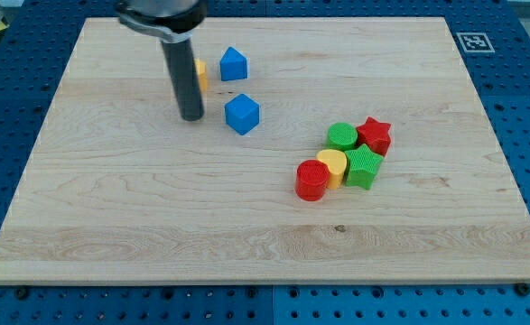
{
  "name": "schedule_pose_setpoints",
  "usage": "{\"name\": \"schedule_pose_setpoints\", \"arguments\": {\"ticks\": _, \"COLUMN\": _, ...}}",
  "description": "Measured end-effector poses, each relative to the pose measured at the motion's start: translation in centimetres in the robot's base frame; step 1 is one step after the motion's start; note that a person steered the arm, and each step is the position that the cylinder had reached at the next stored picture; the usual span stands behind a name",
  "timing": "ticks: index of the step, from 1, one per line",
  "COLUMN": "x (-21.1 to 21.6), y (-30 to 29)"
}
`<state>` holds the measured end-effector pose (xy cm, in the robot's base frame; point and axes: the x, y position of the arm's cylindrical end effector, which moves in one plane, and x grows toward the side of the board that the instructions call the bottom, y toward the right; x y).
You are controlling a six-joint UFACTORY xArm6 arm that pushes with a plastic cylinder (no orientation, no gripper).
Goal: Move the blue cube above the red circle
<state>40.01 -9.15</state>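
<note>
The blue cube lies on the wooden board, left of the board's middle and toward the view's top. The red circle is a short cylinder near the middle, at the lower left end of a cluster. My tip stands on the board just left of the blue cube, with a small gap between them. The cube is up and to the left of the red circle.
A blue house-shaped block lies above the cube. A yellow block is mostly hidden behind the rod. Beside the red circle are a yellow heart, a green star-like block, a green cylinder and a red star.
</note>
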Motion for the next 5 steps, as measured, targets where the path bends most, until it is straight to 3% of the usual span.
{"name": "schedule_pose_setpoints", "arguments": {"ticks": 1, "x": -2.7, "y": 1.0}}
{"name": "schedule_pose_setpoints", "arguments": {"ticks": 3, "x": 4.7, "y": 8.2}}
{"name": "schedule_pose_setpoints", "arguments": {"ticks": 4, "x": 3.0, "y": 6.9}}
{"name": "schedule_pose_setpoints", "arguments": {"ticks": 5, "x": 2.8, "y": 1.8}}
